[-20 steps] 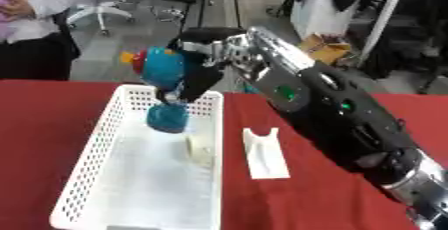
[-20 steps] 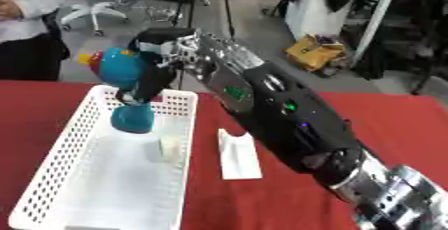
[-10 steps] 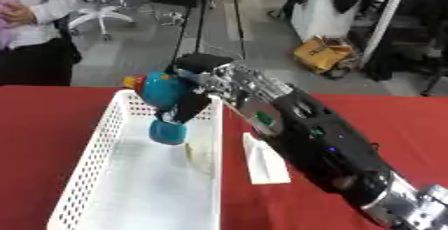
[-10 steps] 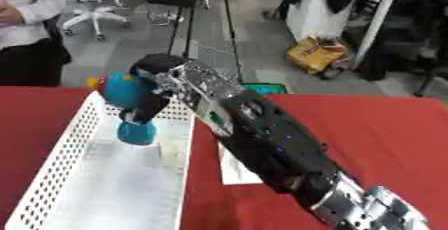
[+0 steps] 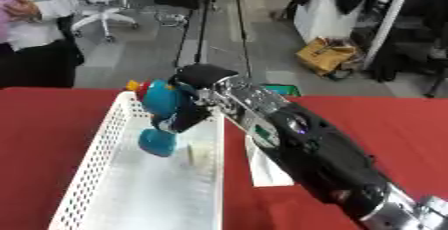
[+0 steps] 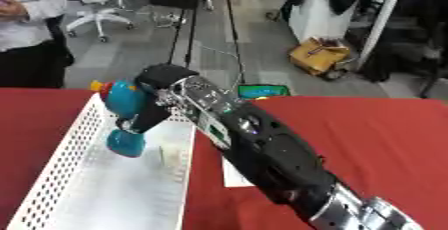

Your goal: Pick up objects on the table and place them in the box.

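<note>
A teal toy drill (image 5: 161, 115) with a red and yellow tip hangs over the far end of the white perforated basket (image 5: 92, 166), its base low above the basket floor. My right hand (image 5: 198, 101) is shut on the drill's body, the arm reaching in from the lower right. A small pale block (image 5: 200, 153) lies inside the basket beside the drill. A white flat object (image 5: 265, 169) lies on the red table just right of the basket, partly hidden by my arm. My left hand shows in no view.
The red tablecloth (image 5: 402, 129) covers the table. Beyond the far edge are an office floor, a swivel chair (image 5: 103, 4), a tripod and a person standing at the upper left.
My right hand has carried the drill down and nearer along the basket. The camera has also tilted, so the whole picture has shifted.
</note>
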Tool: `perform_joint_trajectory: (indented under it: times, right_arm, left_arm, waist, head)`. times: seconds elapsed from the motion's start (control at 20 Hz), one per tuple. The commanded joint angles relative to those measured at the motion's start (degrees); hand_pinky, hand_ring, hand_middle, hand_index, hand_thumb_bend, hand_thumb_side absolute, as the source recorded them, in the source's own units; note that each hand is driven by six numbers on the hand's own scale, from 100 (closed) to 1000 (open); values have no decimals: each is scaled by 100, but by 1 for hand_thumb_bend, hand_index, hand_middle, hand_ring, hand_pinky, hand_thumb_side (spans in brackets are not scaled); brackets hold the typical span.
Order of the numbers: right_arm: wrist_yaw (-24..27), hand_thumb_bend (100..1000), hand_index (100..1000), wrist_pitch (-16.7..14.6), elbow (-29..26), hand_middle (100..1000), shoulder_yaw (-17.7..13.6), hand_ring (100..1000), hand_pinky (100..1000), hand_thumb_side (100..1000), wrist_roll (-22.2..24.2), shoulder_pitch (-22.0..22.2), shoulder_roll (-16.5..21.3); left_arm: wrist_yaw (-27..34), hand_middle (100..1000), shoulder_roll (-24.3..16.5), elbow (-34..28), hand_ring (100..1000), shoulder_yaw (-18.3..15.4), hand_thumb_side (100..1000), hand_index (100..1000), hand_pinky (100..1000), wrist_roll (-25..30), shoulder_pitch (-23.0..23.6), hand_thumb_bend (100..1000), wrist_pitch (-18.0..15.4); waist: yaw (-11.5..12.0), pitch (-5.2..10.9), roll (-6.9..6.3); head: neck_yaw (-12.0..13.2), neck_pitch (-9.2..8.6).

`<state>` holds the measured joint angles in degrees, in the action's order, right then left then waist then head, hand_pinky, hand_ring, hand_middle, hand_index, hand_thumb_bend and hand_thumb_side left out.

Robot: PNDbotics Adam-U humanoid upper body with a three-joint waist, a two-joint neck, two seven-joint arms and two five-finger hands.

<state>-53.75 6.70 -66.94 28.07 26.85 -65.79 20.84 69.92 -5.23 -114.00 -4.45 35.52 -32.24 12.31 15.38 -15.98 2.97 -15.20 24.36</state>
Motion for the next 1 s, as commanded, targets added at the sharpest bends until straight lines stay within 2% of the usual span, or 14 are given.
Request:
perform_joint_trajectory:
  times: [0.05, 0.2, 0.25, 0.3, 0.35, 0.4, 0.45, 0.6, 0.65, 0.8, 0.85, 0.9, 0.95, 1.0]
  right_arm:
    - [-77, 314, 770, -132, -20, 541, -31, 611, 570, 776, 80, -98, 32]
    - [-95, 360, 815, -231, -19, 597, -31, 663, 637, 792, 189, -96, 27]
    - [-98, 420, 913, -279, -10, 713, -16, 768, 761, 826, 253, -89, 20]
    - [-102, 420, 913, -323, -4, 713, -13, 768, 761, 826, 314, -88, 16]
    - [-106, 427, 948, -361, -7, 787, -19, 828, 831, 872, 353, -89, 12]
    - [-106, 427, 951, -387, -11, 794, -26, 835, 839, 877, 370, -88, 10]
    - [-109, 436, 975, -414, -13, 850, -25, 902, 920, 899, 382, -87, 8]
    - [-134, 443, 985, -475, 0, 874, -25, 921, 942, 898, 396, -85, 5]
    - [-138, 516, 1000, -503, 13, 950, -19, 977, 1000, 896, 412, -80, -1]
    - [-148, 550, 1000, -565, 42, 966, -39, 999, 1000, 901, 426, -81, -7]
    - [-151, 612, 1000, -571, 55, 1000, -45, 1000, 1000, 893, 419, -78, -10]
    - [-146, 612, 1000, -575, 73, 1000, -51, 1000, 1000, 893, 424, -77, -15]
    - [-145, 695, 1000, -582, 87, 1000, -52, 1000, 1000, 852, 435, -79, -19]
    - [-158, 695, 1000, -588, 95, 1000, -51, 1000, 1000, 852, 447, -83, -24]
  left_arm:
    - [-37, 566, -20, -60, 495, 1, 841, 634, 595, 29, -84, 100, -12]
    - [-43, 566, -19, -60, 495, 3, 842, 634, 595, 32, -83, 100, -12]
    - [-43, 566, -16, -60, 495, 3, 842, 634, 595, 32, -84, 100, -12]
    - [-41, 566, -14, -60, 495, 3, 842, 634, 595, 30, -84, 100, -12]
    - [-40, 566, -13, -60, 495, 4, 842, 634, 595, 30, -84, 100, -11]
    - [-40, 566, -12, -60, 495, 6, 842, 634, 595, 32, -85, 100, -10]
    - [-40, 566, -10, -60, 495, 7, 841, 634, 594, 34, -86, 100, -9]
    - [-40, 566, -7, -60, 495, 8, 841, 634, 594, 33, -88, 100, -7]
    - [-40, 566, -5, -60, 495, 9, 841, 634, 594, 35, -89, 100, -6]
    - [-43, 567, 0, -60, 495, 10, 841, 634, 594, 36, -89, 100, -3]
    - [-43, 567, 1, -60, 495, 10, 842, 634, 595, 36, -89, 100, -2]
    - [-42, 567, 2, -60, 495, 11, 842, 634, 595, 37, -89, 100, -1]
    - [-41, 567, 2, -60, 495, 13, 842, 634, 595, 39, -90, 100, 1]
    - [-43, 567, 3, -60, 495, 15, 842, 634, 595, 42, -89, 100, 4]
  waist:
    - [-1, 87, -43]
    - [-5, 87, -47]
    - [-5, 88, -47]
    - [-6, 88, -48]
    - [-9, 88, -50]
    - [-11, 88, -51]
    - [-11, 87, -49]
    - [-12, 87, -48]
    - [-11, 85, -48]
    - [-11, 82, -51]
    - [-10, 80, -52]
    - [-9, 79, -53]
    - [-8, 77, -54]
    - [-8, 76, -56]
  head:
    - [21, -68]
    - [26, -67]
    - [21, -68]
    - [19, -70]
    - [22, -81]
    - [25, -87]
    - [27, -92]
    - [32, -97]
    - [38, -100]
    - [46, -106]
    - [46, -108]
    - [45, -110]
    - [45, -115]
    - [46, -118]
